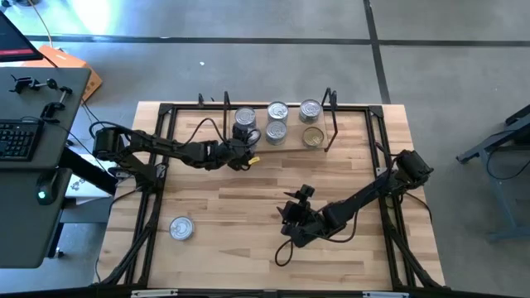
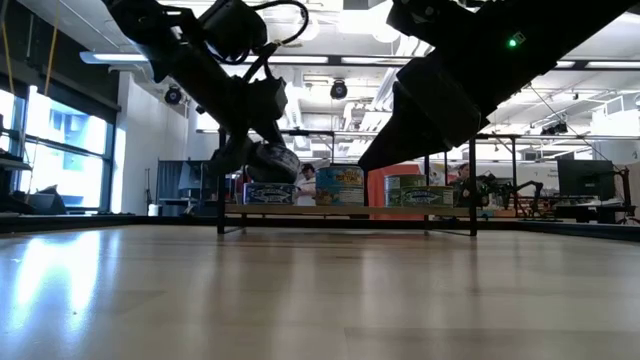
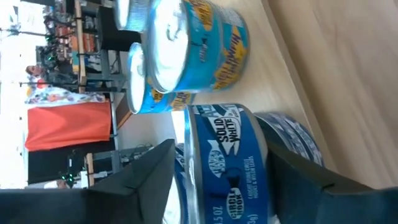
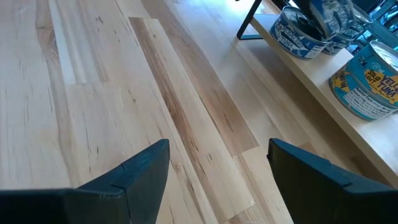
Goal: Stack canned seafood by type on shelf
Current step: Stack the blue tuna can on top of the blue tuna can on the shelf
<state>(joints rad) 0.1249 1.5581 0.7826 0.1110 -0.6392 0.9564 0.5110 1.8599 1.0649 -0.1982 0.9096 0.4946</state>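
I'm looking at the shelf (image 1: 290,147), sitting at the far edge of the wooden table (image 1: 248,207) and carrying most of the canned seafood. At its left end a blue-and-white tin (image 3: 227,162) is tilted over another of the same kind (image 3: 292,140). My left gripper (image 1: 242,151) is hanging right there with its fingers (image 3: 149,171) on either side of the top tin, holding it. Further along the shelf, blue-and-yellow tins (image 3: 199,40) are standing with silver lids, and a gold-lidded tin (image 1: 313,136) is resting near the right end loop. One silver-lidded tin (image 1: 181,228) is lying well apart from the shelf, near the table's front left. My right gripper (image 1: 291,213) is hovering over bare table in front of the shelf, its fingers (image 4: 146,171) spread and holding nothing.
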